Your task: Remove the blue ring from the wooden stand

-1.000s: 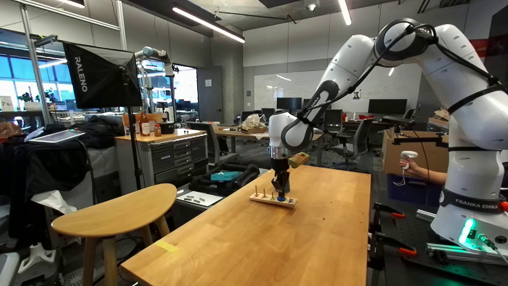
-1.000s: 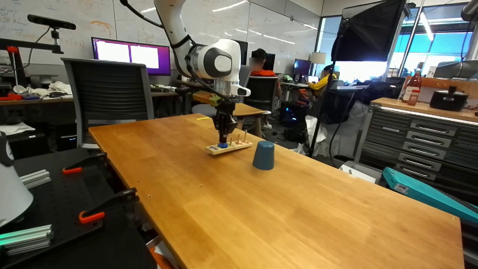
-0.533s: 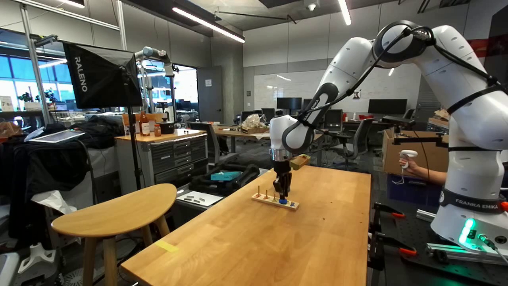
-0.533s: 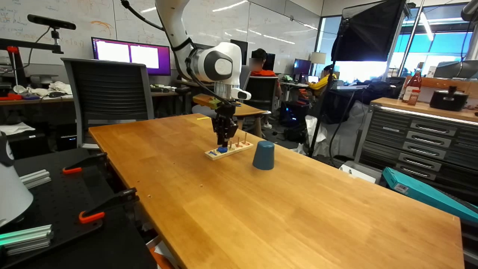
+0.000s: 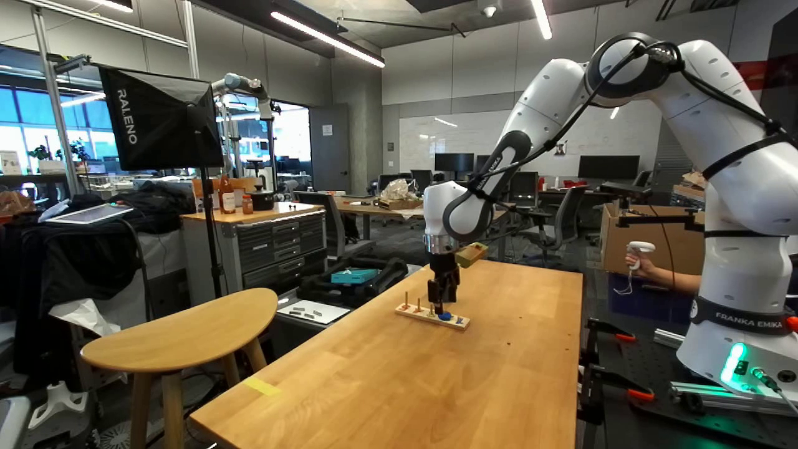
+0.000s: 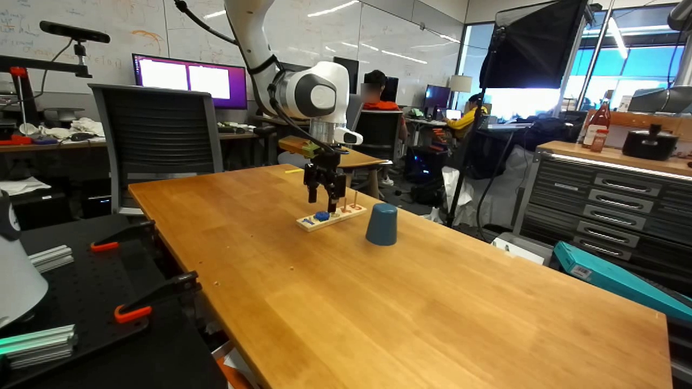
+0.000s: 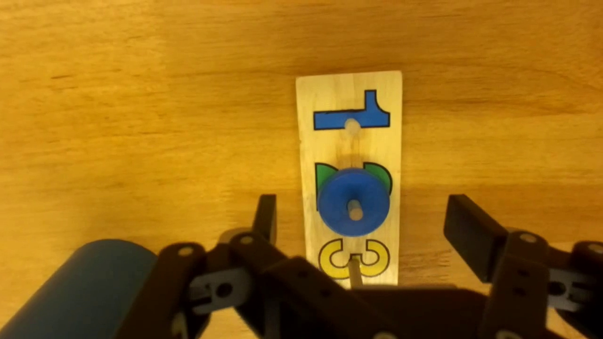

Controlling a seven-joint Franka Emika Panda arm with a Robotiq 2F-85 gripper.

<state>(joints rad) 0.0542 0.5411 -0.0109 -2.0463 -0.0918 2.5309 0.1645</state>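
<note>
In an exterior view: arm (image 5: pixel 626 65) arched, forearm (image 5: pixel 542 96) sloping to 7–8 o'clock, wrist (image 5: pixel 441 199) plumb. In an exterior view: gripper (image 6: pixel 323 205) pointing to 6, over wooden stand (image 6: pixel 336 218). Wrist view: jaws spread, fingertips (image 7: pixel 266 216) ~9 and ~3 of blue ring (image 7: pixel 337 207), clear; ring's around second peg (image 7: pixel 355 213) from 12 o'clock end.

Ceiling strips (image 5: pixel 327 38) glow, windows (image 6: pixel 643 67) glare in both exterior views, and the wrist view looks yellower (softer too), its foreground dark, slightly blurred.
</note>
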